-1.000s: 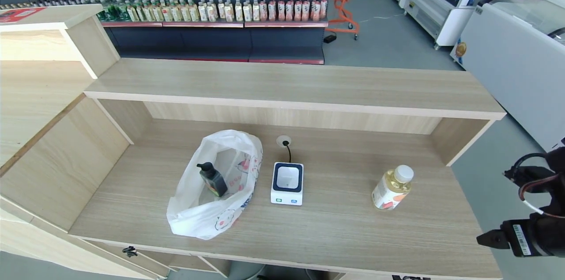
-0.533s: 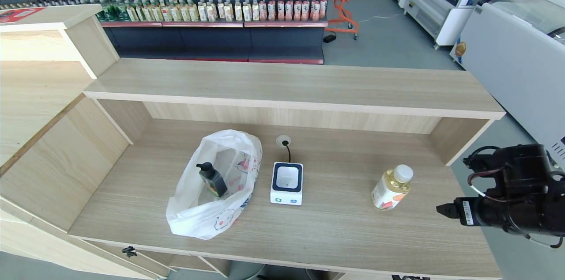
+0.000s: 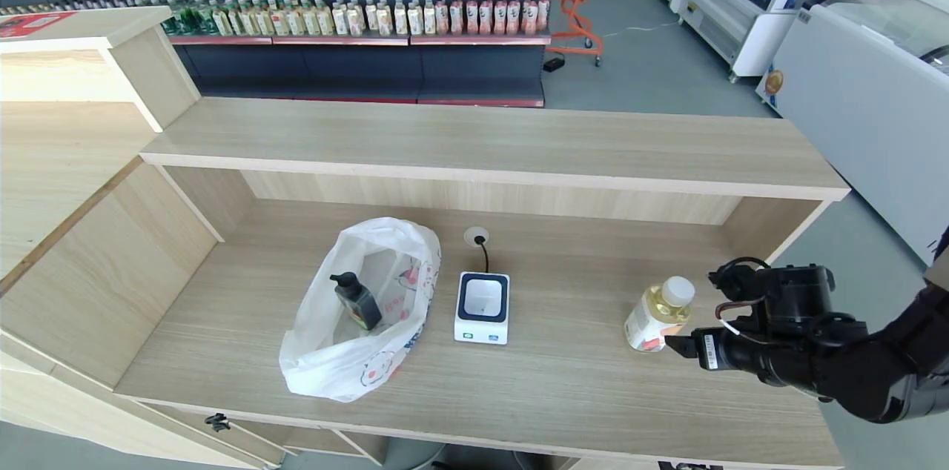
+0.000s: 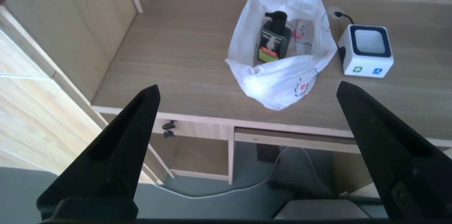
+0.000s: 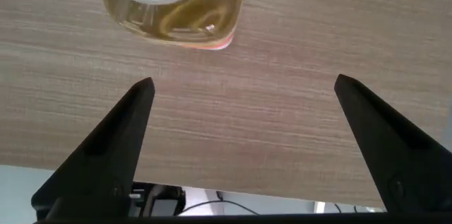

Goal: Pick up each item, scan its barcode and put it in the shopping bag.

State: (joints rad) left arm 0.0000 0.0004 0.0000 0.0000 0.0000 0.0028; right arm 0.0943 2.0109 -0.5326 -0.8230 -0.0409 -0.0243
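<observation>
Pump bottle (image 4: 272, 37) in shopping bag (image 4: 281, 86), scanner (image 4: 367, 49) beside, jaws wide apart

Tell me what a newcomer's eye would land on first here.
The right gripper, open, hangs close beside a bottle of yellow drink standing on the right of the wooden counter. On the left, a white shopping bag stands open with a dark pump bottle inside. A small white scanner sits between the bag and the drink.
</observation>
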